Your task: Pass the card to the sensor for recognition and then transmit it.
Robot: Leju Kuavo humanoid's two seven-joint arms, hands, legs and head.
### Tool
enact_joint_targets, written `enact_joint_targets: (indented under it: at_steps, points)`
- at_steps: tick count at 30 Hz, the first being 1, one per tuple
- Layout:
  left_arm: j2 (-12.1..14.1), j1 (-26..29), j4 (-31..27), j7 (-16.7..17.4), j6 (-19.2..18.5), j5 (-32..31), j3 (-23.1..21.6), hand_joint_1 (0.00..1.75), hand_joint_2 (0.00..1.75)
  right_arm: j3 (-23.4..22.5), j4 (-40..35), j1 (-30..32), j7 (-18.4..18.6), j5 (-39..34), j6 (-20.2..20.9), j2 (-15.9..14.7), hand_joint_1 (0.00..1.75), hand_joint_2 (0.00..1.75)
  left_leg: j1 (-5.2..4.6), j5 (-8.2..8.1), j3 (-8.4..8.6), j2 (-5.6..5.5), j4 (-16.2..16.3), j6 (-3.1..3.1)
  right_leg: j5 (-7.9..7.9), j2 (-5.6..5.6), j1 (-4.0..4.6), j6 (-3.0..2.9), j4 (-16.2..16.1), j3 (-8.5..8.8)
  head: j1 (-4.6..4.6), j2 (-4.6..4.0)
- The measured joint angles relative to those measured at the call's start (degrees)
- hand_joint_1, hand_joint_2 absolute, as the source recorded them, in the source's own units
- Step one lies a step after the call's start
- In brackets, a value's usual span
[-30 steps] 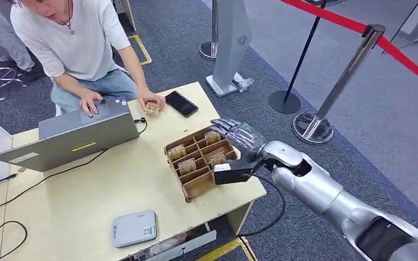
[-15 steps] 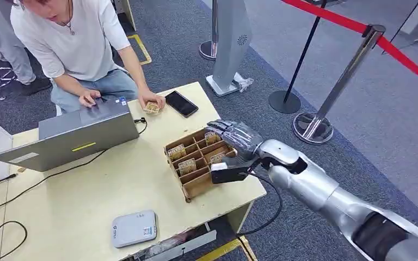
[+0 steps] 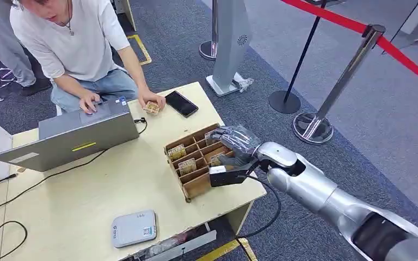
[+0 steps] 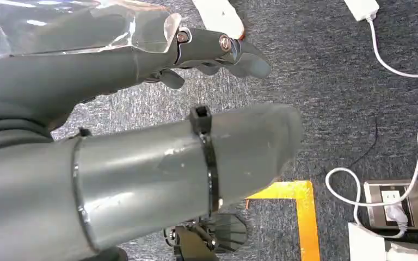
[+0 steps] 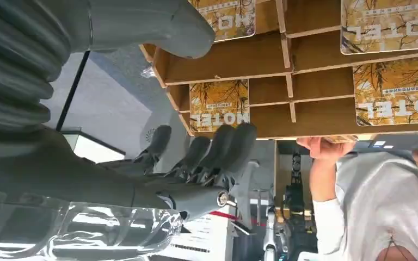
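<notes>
Over the wooden box (image 3: pixel 196 157) at the table's right edge hangs the right hand (image 3: pixel 238 142), fingers half closed and holding nothing. Its wrist camera shows the cards (image 5: pixel 219 105) close: yellow-orange, printed "HOTEL", standing in separate compartments, one just beside the fingertips (image 5: pixel 239 136). From the head view, a grey sensor (image 3: pixel 134 228) lies near the front edge. The left hand (image 4: pixel 141 141) hangs above the carpet, empty, fingers apart.

"HOTEL" printed, turned upside down in the right wrist view, on yellow cards (image 5: pixel 219 105) standing in compartments of the wooden box (image 5: pixel 315 117). Smaller print beneath: not legible.
</notes>
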Motion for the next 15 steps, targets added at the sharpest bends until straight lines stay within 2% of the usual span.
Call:
enact_joint_targets:
  at_steps: [2,15]
  points:
    - [0.0,-0.01,0.0,0.0,-0.02,-0.02,0.0,0.0,0.0,0.0,0.0,0.05,0.0,0.0,-0.02,0.0,0.73,1.75,0.0,0.0,0.0,0.0,0.0,0.0,0.0,0.0,0.0,0.0,0.0,0.0,0.0,0.0]
    - [0.0,-0.26,0.0,0.59,-0.02,-0.81,0.0,0.0,0.0,0.09,-0.46,1.71,0.85,0.13,-0.26,0.09,0.77,1.75,0.0,0.0,0.0,0.0,0.0,0.0,0.0,0.0,0.0,0.0,0.0,0.0,0.0,0.0]
